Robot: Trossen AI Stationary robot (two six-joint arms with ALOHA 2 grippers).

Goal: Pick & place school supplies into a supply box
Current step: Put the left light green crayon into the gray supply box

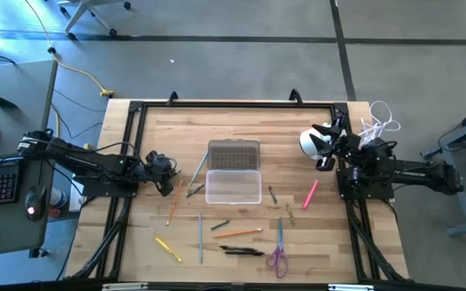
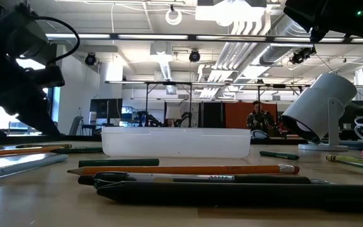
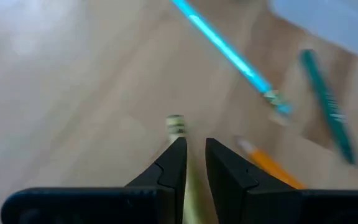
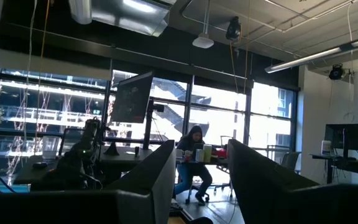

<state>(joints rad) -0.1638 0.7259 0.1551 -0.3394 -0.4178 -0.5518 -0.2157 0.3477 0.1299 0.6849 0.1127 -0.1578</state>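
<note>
Left gripper [image 1: 167,179] sits left of the supply box [image 1: 233,171], jaws part open around a yellowish pencil [image 3: 176,127]; blue pencil [image 1: 197,170] and orange pencil [image 1: 173,208] lie close by. Box sits mid-table, lid open. In front of the box: yellow pencil [image 1: 168,249], black pens [image 1: 241,251], purple scissors [image 1: 278,247]. Pink pen [image 1: 310,194] right of the box. Right gripper [image 1: 328,145] further right, raised, jaws released, empty.
</note>
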